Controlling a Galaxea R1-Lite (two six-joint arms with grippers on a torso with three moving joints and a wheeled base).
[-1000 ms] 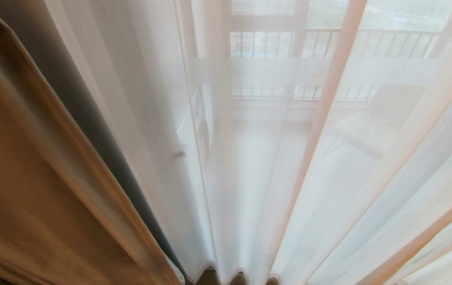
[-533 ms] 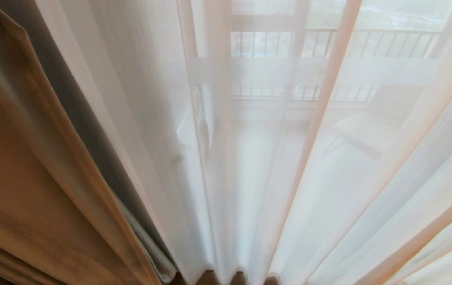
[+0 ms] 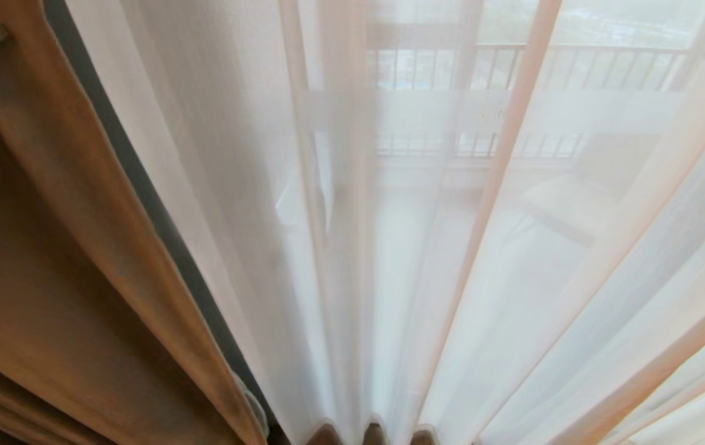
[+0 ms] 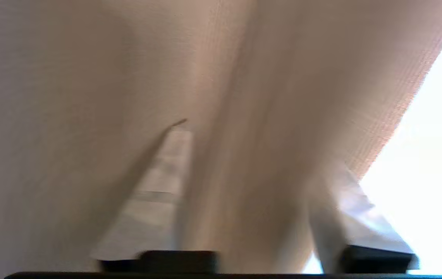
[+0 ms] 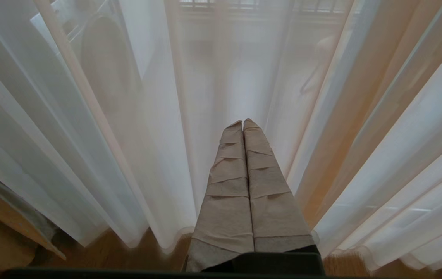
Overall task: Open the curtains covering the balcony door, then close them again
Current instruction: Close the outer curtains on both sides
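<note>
Left hand (image 4: 257,186) spread against thick curtains (image 4: 89,77), sheers (image 3: 426,247) beside.

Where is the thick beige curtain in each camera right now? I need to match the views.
Head view: thick beige curtain along the left side.
Left wrist view: fills the picture.
Right wrist view: only its hem, low corner.
Shared landmark, head and right wrist: white sheers.

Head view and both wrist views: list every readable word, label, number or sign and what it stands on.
None can be read. The beige drape and the white sheers carry no print. A faint mark on the frosted band of the balcony door behind the sheers is too blurred to read.
</note>
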